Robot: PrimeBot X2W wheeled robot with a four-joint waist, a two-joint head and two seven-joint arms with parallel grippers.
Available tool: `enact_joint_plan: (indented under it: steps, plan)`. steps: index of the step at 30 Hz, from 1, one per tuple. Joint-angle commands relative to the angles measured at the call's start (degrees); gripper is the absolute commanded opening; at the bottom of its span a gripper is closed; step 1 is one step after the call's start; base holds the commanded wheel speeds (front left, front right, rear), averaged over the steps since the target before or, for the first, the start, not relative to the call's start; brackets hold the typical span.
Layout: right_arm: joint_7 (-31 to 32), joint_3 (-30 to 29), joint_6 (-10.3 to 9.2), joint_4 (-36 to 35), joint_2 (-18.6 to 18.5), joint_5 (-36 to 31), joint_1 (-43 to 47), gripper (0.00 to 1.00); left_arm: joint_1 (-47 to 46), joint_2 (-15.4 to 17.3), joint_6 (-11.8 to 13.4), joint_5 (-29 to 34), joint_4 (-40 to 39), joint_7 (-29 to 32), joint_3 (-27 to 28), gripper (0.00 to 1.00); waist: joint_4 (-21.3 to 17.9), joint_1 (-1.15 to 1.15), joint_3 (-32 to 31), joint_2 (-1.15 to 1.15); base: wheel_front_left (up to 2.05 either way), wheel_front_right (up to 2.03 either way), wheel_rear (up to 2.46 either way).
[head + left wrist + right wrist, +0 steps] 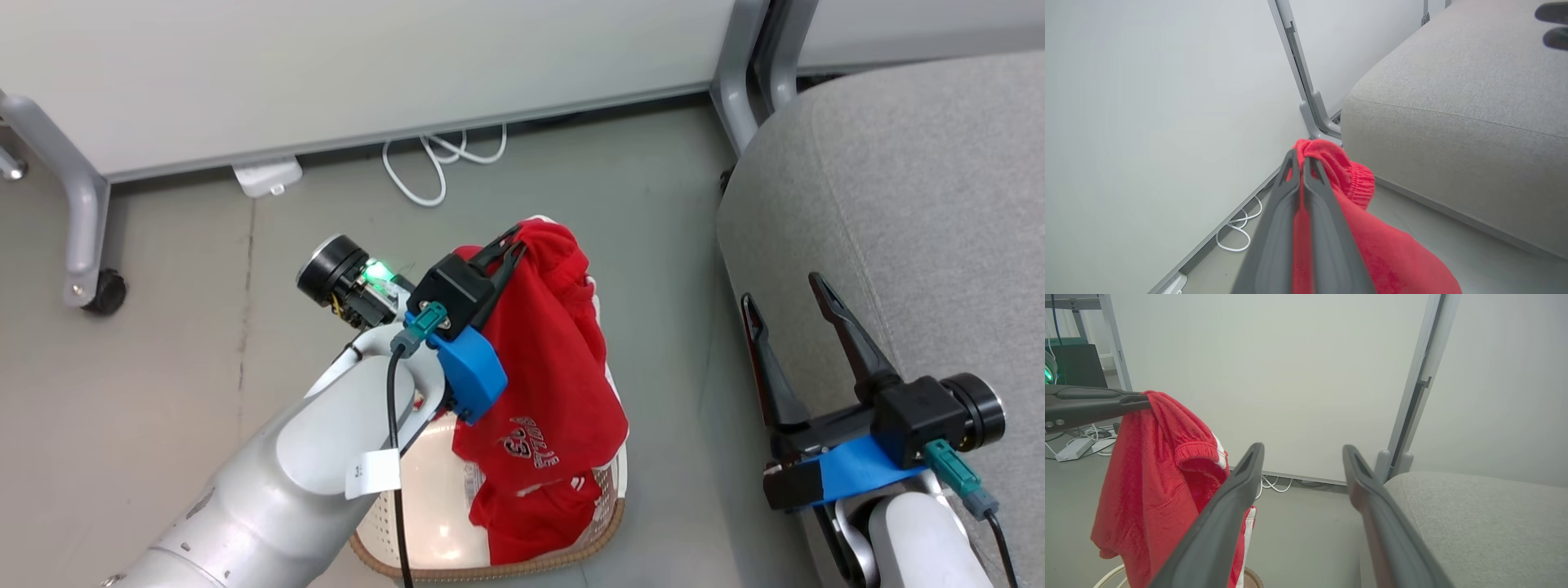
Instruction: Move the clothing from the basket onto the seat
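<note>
Room: smooth grey floor (204,367), pale wall panel (326,73).
My left gripper (514,238): clenched on soft bright-red clothing (555,359), hanging over cream perforated plastic basket (531,565).
My right gripper (782,290): spread, empty, at light-grey woven seat (898,204) edge.

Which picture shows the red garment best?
The head view: the clothing hangs full length from the shut left gripper over the basket, its white print visible. The left wrist view shows a pinched fold; the right wrist view, its upper part from the side.

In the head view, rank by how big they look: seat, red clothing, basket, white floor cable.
1. seat
2. clothing, hanging nearer the camera
3. basket, mostly covered
4. white cable
</note>
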Motion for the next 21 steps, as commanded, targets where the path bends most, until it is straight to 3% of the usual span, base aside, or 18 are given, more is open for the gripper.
enact_joint_plan:
  steps: [1, 21]
  plan:
    - [-0.22, -0.10, 0.01, 0.23, 0.03, 0.27, 1.03, 1.00, 0.75, -0.02, 0.27, 0.51, -0.81, -0.27, 0.95, 0.00, 0.15, 0.01, -1.69, -0.01, 0.00, 0.00, 0.00]
    - [-0.22, 0.17, 0.01, 1.17, 0.64, 0.82, 7.25, 1.00, 2.71, -2.85, -0.51, 3.90, -8.88, -0.28, 7.67, 0.00, 1.10, 0.01, -10.31, -0.01, 0.00, 0.00, 0.00]
